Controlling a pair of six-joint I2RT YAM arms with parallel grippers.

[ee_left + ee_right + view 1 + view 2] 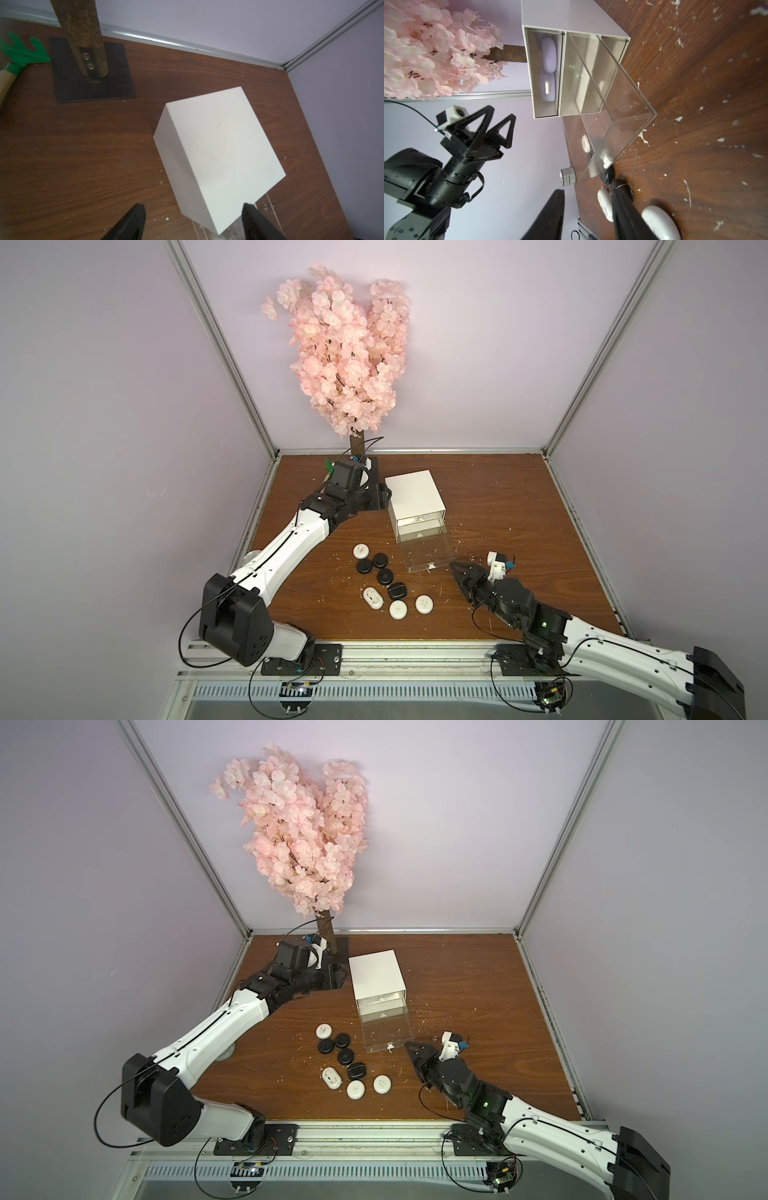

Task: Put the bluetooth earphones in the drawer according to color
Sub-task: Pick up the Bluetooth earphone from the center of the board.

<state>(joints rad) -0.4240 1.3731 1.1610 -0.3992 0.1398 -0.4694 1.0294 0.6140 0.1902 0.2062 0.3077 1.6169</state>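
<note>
The drawer cabinet (413,493) is a white cube in mid-table. Its middle clear drawer (428,556) is pulled far out and holds only crumbs. Two lavender earphones (549,54) lie in the top drawer. Several black earphones (385,576) and several white earphones (398,609) lie loose on the table, left of the open drawer. My left gripper (193,209) is open and empty, by the cabinet's left side (384,493). My right gripper (588,191) is open and empty, turned on its side, just right of the drawer's small white handle (607,161).
A pink blossom tree (345,352) stands on a dark plate (91,70) at the back left, with a green toy rake (22,54) beside it. A silver can (568,176) stands at the table's left. White crumbs (679,41) dot the wooden table.
</note>
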